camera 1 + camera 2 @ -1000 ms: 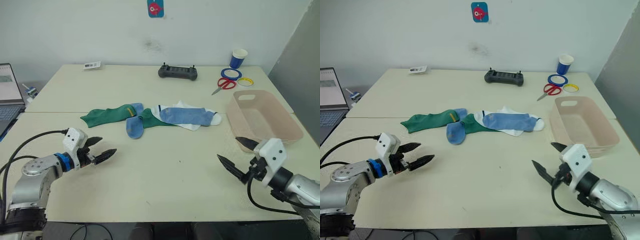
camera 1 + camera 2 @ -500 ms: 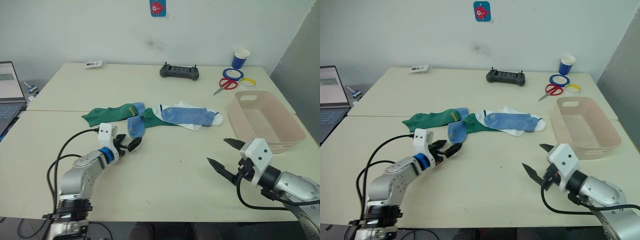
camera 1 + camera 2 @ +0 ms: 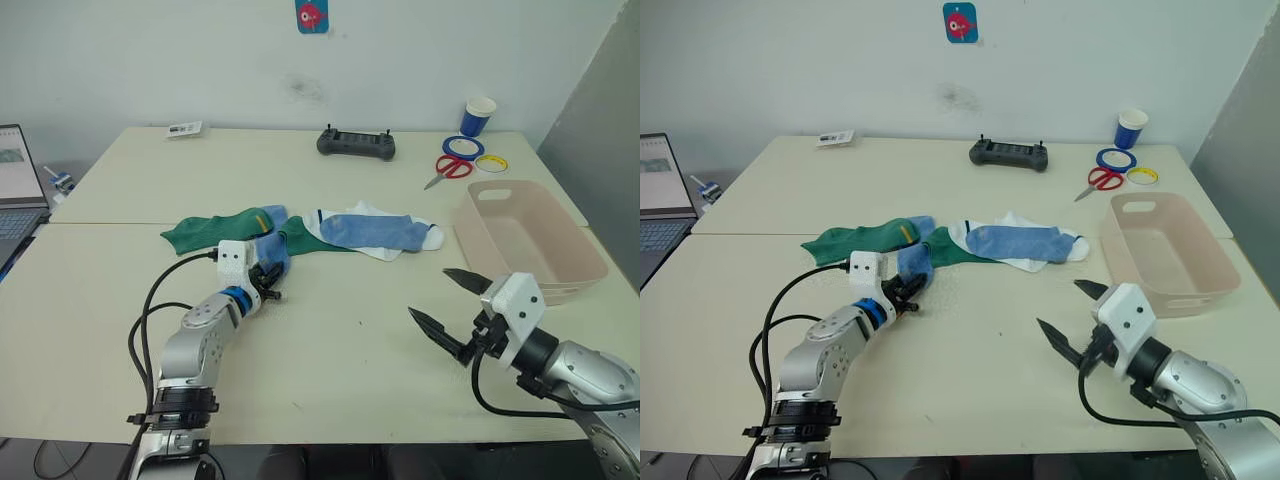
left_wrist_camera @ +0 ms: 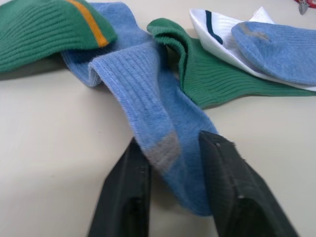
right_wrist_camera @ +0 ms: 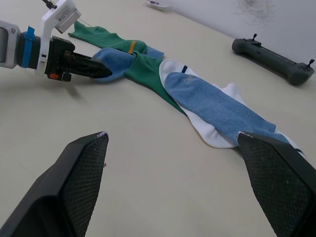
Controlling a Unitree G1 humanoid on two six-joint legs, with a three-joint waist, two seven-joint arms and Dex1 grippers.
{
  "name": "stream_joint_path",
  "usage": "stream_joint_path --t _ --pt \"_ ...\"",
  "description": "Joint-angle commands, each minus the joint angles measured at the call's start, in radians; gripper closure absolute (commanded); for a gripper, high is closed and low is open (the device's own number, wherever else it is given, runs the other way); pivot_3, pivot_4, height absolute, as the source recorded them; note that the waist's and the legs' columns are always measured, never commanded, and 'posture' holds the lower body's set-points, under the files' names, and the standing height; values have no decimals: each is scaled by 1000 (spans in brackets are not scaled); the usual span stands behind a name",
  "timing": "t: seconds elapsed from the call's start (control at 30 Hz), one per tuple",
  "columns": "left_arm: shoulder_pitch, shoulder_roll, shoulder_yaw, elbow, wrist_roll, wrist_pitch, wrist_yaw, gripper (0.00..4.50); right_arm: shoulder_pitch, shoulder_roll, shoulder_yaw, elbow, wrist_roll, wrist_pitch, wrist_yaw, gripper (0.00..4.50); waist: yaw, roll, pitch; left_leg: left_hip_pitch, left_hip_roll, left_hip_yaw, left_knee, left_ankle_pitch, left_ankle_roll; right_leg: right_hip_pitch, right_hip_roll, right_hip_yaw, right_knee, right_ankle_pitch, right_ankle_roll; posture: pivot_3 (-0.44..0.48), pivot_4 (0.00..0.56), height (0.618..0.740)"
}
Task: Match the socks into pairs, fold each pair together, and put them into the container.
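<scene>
Item 1, left gripper (image 4: 173, 163): I have it low on the table (image 3: 330, 350), its 2 black fingers parted just wide enough to straddle the toe end of the near light blue sock (image 4: 153, 123); the cloth lies between them but I judge it not yet pinched, so nothing is held. It sits there because this sock's end lies free of the heap and gives the easiest entry. Item 2, right gripper (image 3: 450, 305): fingers spread wide, holding nothing, parked above bare tabletop near the container (image 3: 530, 240), well apart from the pile; I read this as a waiting post, ready to take the second half of a pair. Item 3, the heap: 2 dark green socks, one (image 3: 215, 230) draped over the blue sock's cuff, the other (image 4: 212, 81) tucked beside it; the second light blue sock (image 3: 375, 232) lies on top of the white socks (image 3: 420, 240), so its mate must be lifted off later. Item 4, container: at my right, open side up, no socks in it. Pairs formed: 0.
</scene>
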Motion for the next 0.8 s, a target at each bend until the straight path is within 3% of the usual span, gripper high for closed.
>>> stream_joint_path --t 0.03,0.4,0.8 --pt "12 13 17 -60 -28 17 -20 4475 -13 -1 -14 -36 13 -19 2 0 0 0 0 0 0 0 0 0 0 0 0 0 0 0 0 0 150 740" --pt "77 65 80 -199 -181 161 -97 4475 -17 -14 -23 -31 18 -16 20 0 -1 0 0 0 0 -1 0 0 0 0 0 0 0 0 0 0 150 740" --pt "155 177 -4 -403 -471 490 -301 4475 44 -65 -113 -52 58 -8 62 0 -1 0 0 0 0 -1 0 0 0 0 0 1 -1 0 0 0 150 740"
